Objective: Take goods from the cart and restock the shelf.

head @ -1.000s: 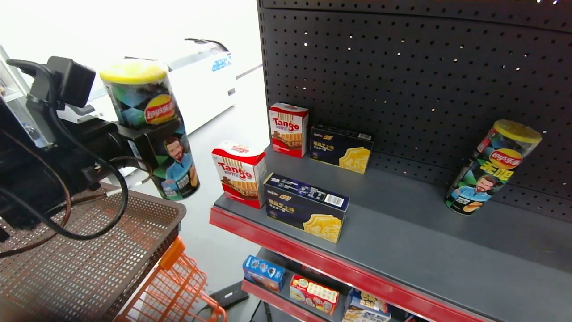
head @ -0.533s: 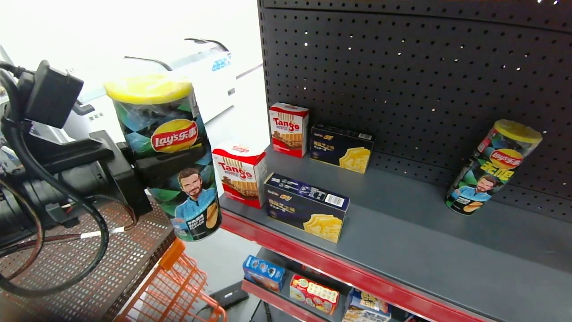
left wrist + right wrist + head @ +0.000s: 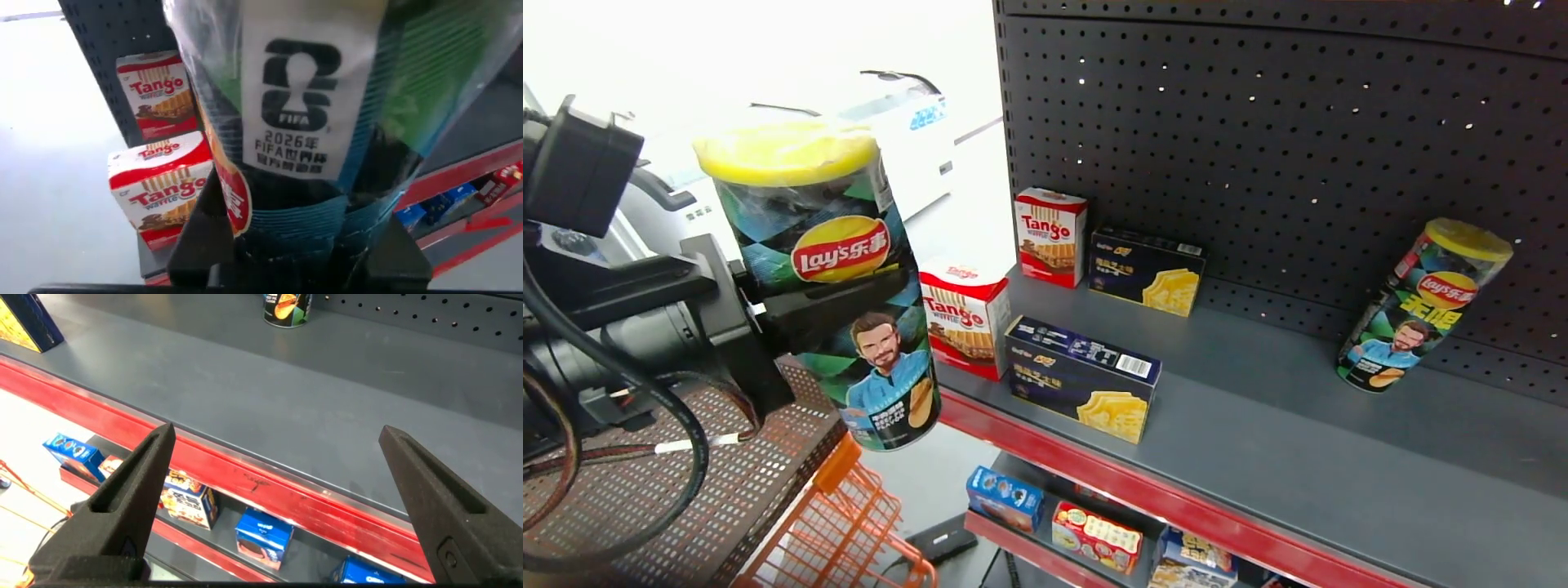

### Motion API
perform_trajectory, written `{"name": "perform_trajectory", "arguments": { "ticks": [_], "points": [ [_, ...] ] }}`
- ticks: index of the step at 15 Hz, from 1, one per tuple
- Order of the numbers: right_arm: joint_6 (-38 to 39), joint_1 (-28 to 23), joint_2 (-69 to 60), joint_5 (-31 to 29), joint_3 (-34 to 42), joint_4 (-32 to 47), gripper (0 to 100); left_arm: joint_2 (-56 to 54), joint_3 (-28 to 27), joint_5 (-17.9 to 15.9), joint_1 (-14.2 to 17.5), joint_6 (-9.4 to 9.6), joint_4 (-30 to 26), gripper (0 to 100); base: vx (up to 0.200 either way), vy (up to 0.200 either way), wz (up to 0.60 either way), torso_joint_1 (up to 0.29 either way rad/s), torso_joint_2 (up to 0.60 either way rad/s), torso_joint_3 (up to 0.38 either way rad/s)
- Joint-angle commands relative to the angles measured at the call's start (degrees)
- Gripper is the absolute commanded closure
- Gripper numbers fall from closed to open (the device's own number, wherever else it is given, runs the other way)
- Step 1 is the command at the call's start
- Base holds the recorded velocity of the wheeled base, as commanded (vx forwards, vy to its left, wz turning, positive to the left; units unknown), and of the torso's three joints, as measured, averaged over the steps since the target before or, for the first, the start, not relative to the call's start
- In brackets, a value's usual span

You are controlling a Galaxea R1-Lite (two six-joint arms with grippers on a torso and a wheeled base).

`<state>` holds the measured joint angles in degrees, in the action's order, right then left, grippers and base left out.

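Observation:
My left gripper is shut on a tall chip can with a yellow lid, held upright above the cart's corner, just left of the shelf's front edge. The same chip can stands close up in the left wrist view, clamped between the dark fingers. The grey shelf carries two red wafer boxes, two dark blue boxes and a second chip can standing in front of the pegboard. My right gripper is open, hovering over the shelf's red front rail.
The brown mesh cart basket with its orange frame sits at lower left. A lower shelf holds several small boxes. A black pegboard backs the shelf. Bare shelf surface lies between the blue boxes and the standing can.
My left gripper has carried the chip can to the right, from over the cart toward the shelf's left end. Everything on the shelf has stayed put.

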<state>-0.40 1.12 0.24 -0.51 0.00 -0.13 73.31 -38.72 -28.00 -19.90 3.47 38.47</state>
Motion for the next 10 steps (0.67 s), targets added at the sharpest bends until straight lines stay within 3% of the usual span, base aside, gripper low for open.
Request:
{"name": "perform_trajectory", "arguments": {
  "ticks": [1,2,5,10],
  "points": [
    [0.0,0.0,0.0,0.1,0.0,0.0,0,-0.3,1.0,-0.1,-2.7,-0.05,0.1,100,0.000,0.000,0.00,0.000,0.00,0.000],
    [0.0,0.0,0.0,0.0,0.0,0.0,0,-0.3,0.9,-0.2,-3.1,-0.05,0.1,100,0.000,0.000,0.00,0.000,0.00,0.000],
    [-0.1,0.0,0.0,0.2,0.0,0.0,0,-0.4,0.6,-5.6,-2.5,-0.05,0.1,100,0.000,0.000,0.00,0.000,0.00,0.000],
    [-0.1,0.0,0.0,0.2,0.0,0.0,0,-1.5,1.5,-6.0,-2.4,-0.13,0.1,100,0.000,0.000,0.00,0.000,0.00,0.000]
  ]
}}
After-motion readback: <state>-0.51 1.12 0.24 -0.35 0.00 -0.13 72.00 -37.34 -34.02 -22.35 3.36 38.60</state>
